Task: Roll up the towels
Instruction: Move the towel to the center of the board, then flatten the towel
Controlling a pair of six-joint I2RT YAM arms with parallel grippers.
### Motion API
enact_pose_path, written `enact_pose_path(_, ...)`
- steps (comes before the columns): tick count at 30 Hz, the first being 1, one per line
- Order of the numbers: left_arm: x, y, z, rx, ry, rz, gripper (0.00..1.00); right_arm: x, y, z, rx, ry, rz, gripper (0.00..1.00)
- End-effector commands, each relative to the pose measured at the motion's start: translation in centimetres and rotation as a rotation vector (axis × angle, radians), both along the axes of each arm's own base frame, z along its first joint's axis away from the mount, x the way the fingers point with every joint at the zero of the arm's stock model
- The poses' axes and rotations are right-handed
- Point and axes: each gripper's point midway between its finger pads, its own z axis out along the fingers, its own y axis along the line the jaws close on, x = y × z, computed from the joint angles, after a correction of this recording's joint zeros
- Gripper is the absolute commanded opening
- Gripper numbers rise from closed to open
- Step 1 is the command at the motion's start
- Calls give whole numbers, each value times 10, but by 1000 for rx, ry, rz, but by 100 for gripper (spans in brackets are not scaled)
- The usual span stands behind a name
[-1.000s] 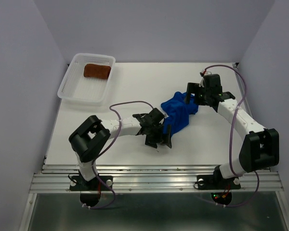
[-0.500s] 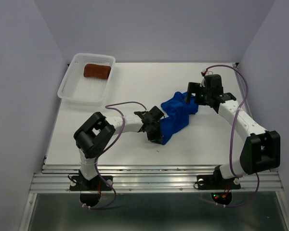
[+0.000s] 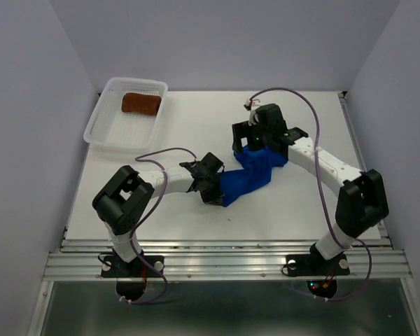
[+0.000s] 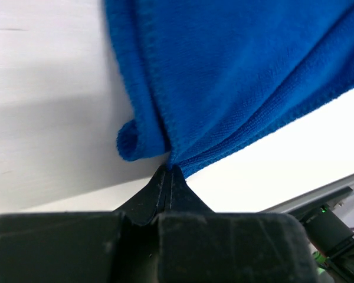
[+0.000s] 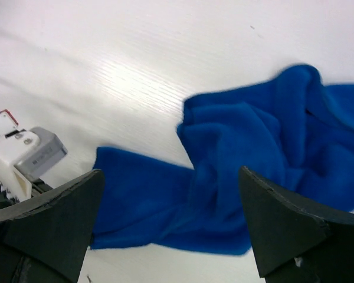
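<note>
Blue towel (image 3: 250, 171) lies crumpled on the white table (image 3: 196, 126), a little right of the middle, with one end drawn out flat toward the near left. At that near end the left fingers (image 4: 170, 180) are pressed tight together on the blue towel's hem, pinching it just beside a spot where the edge curls into a small roll. Farther back, the right fingers (image 3: 245, 136) stand spread wide above the bunched far end of the cloth, gripping nothing. At the far left corner a white mesh basket (image 3: 98, 126) holds the rust-brown towel (image 3: 141, 103), a compact bundle well apart from both arms.
</note>
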Motion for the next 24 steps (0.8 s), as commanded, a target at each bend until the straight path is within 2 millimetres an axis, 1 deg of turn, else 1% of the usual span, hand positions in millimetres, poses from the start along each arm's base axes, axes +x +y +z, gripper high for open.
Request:
enact_pose_path(1, -1, 28, 0, 72, -33, 9, 0, 24, 36, -11, -63, -19, 11, 100)
enact_pose_path(2, -1, 30, 1, 74, -35, 8, 0, 31, 46, -6, -61, -30, 17, 100)
enact_pose_path(3, -3, 34, 0, 84, -31, 7, 0, 33, 53, -12, -83, -31, 0, 100)
enact_pose_path(4, -2, 36, 3, 78, -38, 11, 0, 34, 58, -34, -118, 18, -6, 100)
enact_pose_path(5, -1, 38, 5, 80, -44, 15, 0, 38, 60, -37, -137, 20, -22, 100)
enact_pose_path(6, -2, 42, 5, 91, -43, 16, 0, 50, 59, -33, -162, -7, -82, 99)
enact_pose_path(7, 0, 44, 10, 88, -56, 22, 0, 55, 58, -50, -194, 18, -102, 98)
enact_pose_path(8, 1, 47, 11, 93, -63, 30, 0, 57, 54, -56, -220, 35, -132, 97)
enact_pose_path(9, 1, 50, 12, 100, -68, 34, 0, 65, 53, -53, -229, 20, -163, 89)
enact_pose_path(10, 3, 51, 15, 95, -78, 37, 0, 64, 55, -57, -242, 25, -165, 86)
enact_pose_path(11, 4, 53, 16, 97, -81, 43, 0, 66, 54, -67, -260, 39, -175, 85)
enact_pose_path(13, 4, 56, 16, 97, -81, 47, 0, 69, 53, -76, -281, 45, -185, 84)
enact_pose_path(14, 3, 56, 16, 97, -83, 45, 0, 70, 54, -85, -290, 57, -183, 84)
enact_pose_path(18, 3, 55, 14, 93, -77, 35, 0, 76, 58, -98, -300, 63, -175, 78)
enact_pose_path(19, 3, 55, 14, 93, -77, 33, 0, 77, 57, -106, -315, 72, -181, 76)
enact_pose_path(23, 3, 55, 14, 92, -76, 34, 0, 82, 62, -116, -315, 79, -174, 66)
enact_pose_path(24, 2, 55, 13, 92, -74, 35, 0, 84, 62, -121, -322, 82, -175, 58)
